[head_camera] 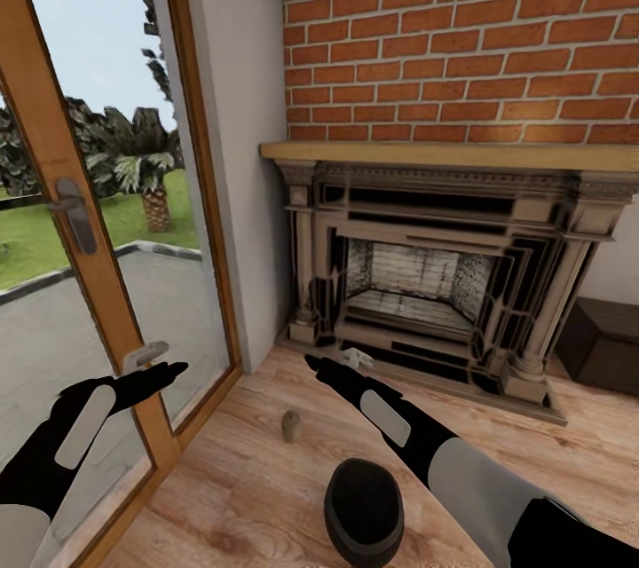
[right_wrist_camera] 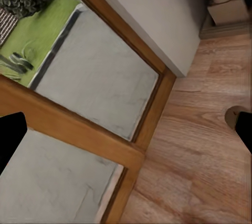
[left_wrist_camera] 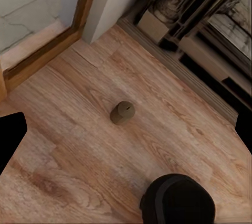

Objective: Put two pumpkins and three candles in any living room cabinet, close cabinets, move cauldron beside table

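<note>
Your 2 arms reach forward, low over the wooden floor (head_camera: 248, 497). Left claw (head_camera: 164, 370) and right claw (head_camera: 312, 362): I cannot tell their grip. You have 1 candle (head_camera: 290, 426) standing just beyond 1 cauldron (head_camera: 364, 510), before the fireplace (head_camera: 444, 275).

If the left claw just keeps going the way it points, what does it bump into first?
Probably the candle standing on the wooden floor. It sits near the middle of the left wrist view, with the black cauldron off to one side. Depth is hard to judge.
</note>
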Available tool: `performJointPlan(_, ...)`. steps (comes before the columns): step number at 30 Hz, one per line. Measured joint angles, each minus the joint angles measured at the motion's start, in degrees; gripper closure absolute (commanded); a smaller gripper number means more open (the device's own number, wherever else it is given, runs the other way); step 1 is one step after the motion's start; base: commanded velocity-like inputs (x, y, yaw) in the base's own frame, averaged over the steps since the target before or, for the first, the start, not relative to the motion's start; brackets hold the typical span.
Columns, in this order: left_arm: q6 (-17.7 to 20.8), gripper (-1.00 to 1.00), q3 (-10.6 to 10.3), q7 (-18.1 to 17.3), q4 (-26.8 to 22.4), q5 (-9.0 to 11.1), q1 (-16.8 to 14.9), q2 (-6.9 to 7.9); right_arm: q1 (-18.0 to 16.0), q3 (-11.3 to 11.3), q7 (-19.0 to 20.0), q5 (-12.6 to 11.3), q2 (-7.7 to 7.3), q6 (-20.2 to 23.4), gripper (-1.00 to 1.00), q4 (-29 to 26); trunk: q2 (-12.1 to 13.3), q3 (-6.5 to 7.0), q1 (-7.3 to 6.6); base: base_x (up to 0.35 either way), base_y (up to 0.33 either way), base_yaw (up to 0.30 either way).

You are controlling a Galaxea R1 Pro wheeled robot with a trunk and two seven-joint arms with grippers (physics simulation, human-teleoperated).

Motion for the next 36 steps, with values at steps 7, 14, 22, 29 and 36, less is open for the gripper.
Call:
performJointPlan(7, 0.1, -1.00, 0.0, 0.0, 0.0, -0.1, 0.0, 0.00, 0.0, 0.0, 0.1, 0.0, -0.01, 0.0, -1.00, 0.0, 0.0, -0.56, 0.00, 0.000, 0.225, -0.188)
performJointPlan(14, 0.1, -1.00, 0.0, 0.1, 0.0, -0.1, 0.0, -0.01, 0.0, 0.0, 0.1, 0.0, -0.05, 0.0, -1.00, 0.1, 0.0, -0.97, -0.01, 0.031, 0.280, -0.231)
performJointPlan(22, 0.0, -1.00, 0.0, 0.3, 0.0, -0.1, 0.0, -0.05, 0.0, 0.0, 0.2, 0.0, -0.50, -0.4, -1.00, 0.1, 0.0, -1.38, -0.03, 0.232, 0.207, -0.226)
performJointPlan(29, 0.0, -1.00, 0.0, 0.3, 0.0, -0.1, 0.0, -0.05, 0.1, 0.2, 1.9, -0.2, -2.00, -2.5, -1.00, 0.1, 0.0, -1.46, -0.03, 0.290, 0.094, -0.025)
performJointPlan(36, 0.0, -1.00, 0.0, 0.0, 0.0, -0.1, 0.0, 0.00, 0.1, 0.1, 2.1, -0.2, -2.09, -2.8, -1.00, 0.0, 0.0, -1.47, -0.01, 0.155, 0.007, -0.001)
